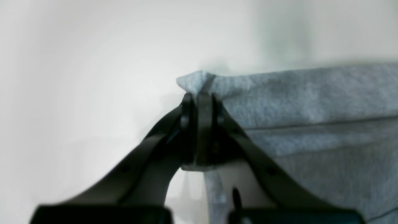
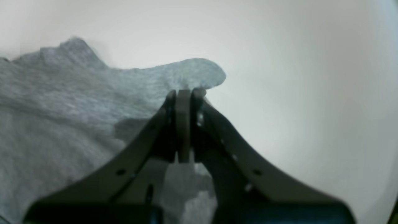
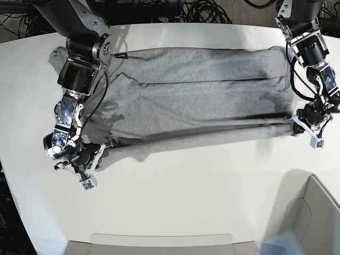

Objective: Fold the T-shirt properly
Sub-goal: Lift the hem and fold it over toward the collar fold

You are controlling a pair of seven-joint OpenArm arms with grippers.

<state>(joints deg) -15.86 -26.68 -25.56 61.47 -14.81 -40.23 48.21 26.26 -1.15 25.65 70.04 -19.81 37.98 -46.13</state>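
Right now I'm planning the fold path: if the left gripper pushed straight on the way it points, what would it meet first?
Beyond the T-shirt corner pinched by the left gripper, only bare white table shows; depth unclear.

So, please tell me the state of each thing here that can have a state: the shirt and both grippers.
T-shirt: partly folded on the table, plain side up, near edge folded over and lifted at both ends.
Left gripper: shut on a corner of the T-shirt.
Right gripper: shut on the opposite end of the T-shirt's near edge.
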